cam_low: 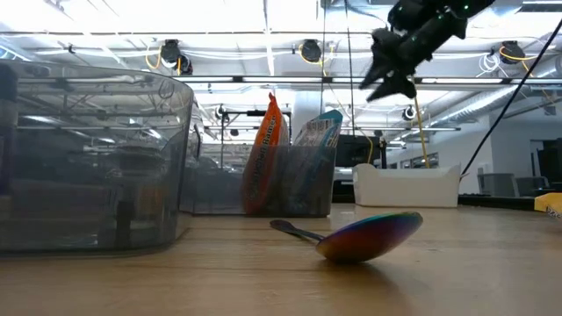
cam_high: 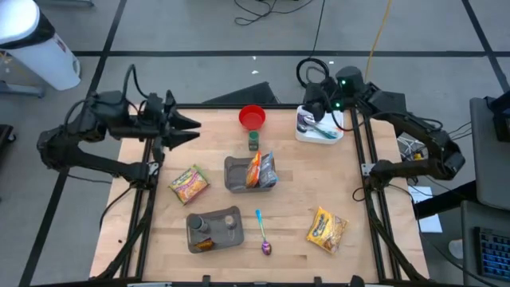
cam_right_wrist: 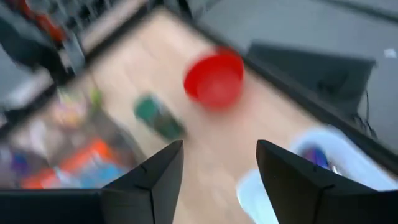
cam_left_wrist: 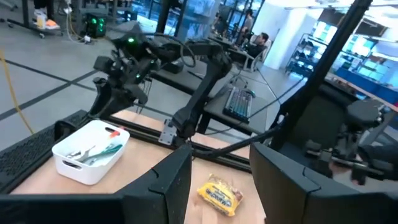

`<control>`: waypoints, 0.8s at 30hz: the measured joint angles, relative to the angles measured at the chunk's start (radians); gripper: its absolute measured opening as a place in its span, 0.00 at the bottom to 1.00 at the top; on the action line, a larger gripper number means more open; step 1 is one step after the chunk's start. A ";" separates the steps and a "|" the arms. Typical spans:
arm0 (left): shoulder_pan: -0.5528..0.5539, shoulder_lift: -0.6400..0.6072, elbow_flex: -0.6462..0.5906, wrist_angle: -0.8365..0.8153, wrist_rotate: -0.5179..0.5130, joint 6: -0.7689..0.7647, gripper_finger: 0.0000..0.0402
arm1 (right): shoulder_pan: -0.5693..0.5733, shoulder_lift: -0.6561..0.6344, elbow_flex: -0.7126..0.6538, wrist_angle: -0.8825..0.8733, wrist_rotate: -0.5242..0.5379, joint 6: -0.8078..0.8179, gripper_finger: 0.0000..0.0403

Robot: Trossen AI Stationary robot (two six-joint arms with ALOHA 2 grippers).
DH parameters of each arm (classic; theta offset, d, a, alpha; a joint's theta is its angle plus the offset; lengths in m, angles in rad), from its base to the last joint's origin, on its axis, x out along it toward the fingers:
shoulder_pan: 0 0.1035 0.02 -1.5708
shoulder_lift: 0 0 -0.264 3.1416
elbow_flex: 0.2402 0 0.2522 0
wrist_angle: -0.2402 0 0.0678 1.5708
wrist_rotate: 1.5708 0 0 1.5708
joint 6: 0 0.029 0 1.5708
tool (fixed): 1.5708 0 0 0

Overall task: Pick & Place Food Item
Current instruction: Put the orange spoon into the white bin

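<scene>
Food items lie on the wooden table: a yellow snack bag (cam_high: pixel 327 229) at the near right, which also shows in the left wrist view (cam_left_wrist: pixel 219 195), and a yellow-green snack bag (cam_high: pixel 189 183) at the left. An orange bag and a blue bag stand in a grey bin (cam_high: pixel 233 174) at the middle. My left gripper (cam_high: pixel 190 127) hovers open and empty over the table's far left corner. My right gripper (cam_high: pixel 315 102) hovers open and empty above a white bin (cam_high: pixel 319 127) at the far right. In the low view my right gripper (cam_low: pixel 388 77) is high above the table.
A red bowl (cam_high: pixel 252 117) and a green can (cam_high: pixel 253 141) stand at the far middle. A second grey bin (cam_high: pixel 213 227) holding small items and an iridescent spoon (cam_high: pixel 263 235) lie near the front edge. The white bin holds utensils. Black frame rails run along both table sides.
</scene>
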 joint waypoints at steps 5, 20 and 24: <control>-0.010 0.006 0.000 -0.002 -0.002 0.024 0.42 | 0.025 0.049 0.000 -0.244 0.127 -0.200 0.47; -0.008 0.052 0.000 0.002 -0.062 0.059 0.42 | 0.031 0.298 0.000 -0.414 0.478 -0.358 0.44; -0.008 0.054 0.000 -0.003 -0.062 0.058 0.42 | 0.025 0.351 0.000 -0.418 0.523 -0.395 0.43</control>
